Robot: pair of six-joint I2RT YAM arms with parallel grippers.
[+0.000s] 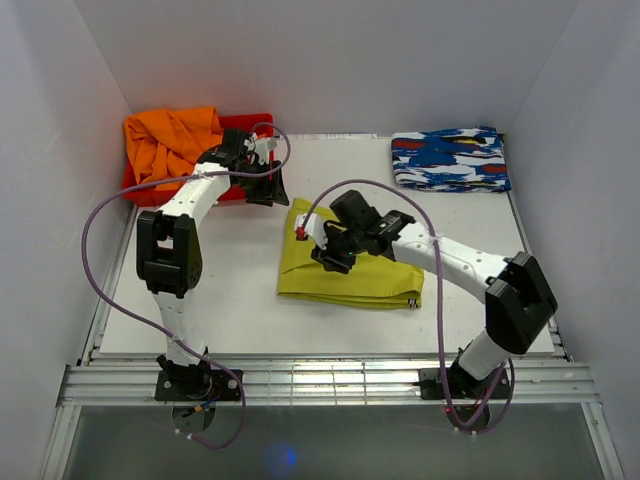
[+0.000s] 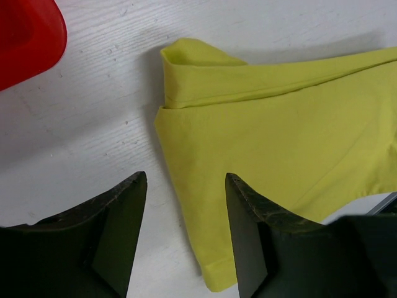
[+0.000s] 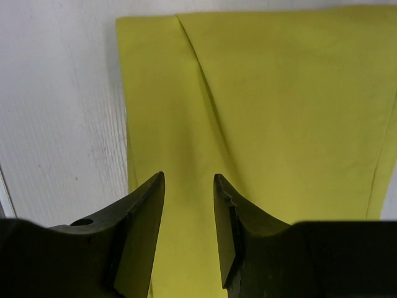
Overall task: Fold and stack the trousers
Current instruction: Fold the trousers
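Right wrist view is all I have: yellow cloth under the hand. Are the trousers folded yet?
Observer: Yes. From above, the trousers lie folded into a rough rectangle mid-table.
Operator: Left hand?
Observer: The left hand is open at the trousers' far left edge, holding nothing.
Operator: Other cloth on the right side?
Observer: A folded patterned cloth lies at the far right corner, apart from the trousers.

The white tubular left arm (image 1: 185,205) and right arm (image 1: 455,262) carry black joint housings. A thin purple cable (image 1: 84,248) loops along each. The left gripper (image 2: 185,183) has scuffed black wedge fingers (image 2: 118,236).
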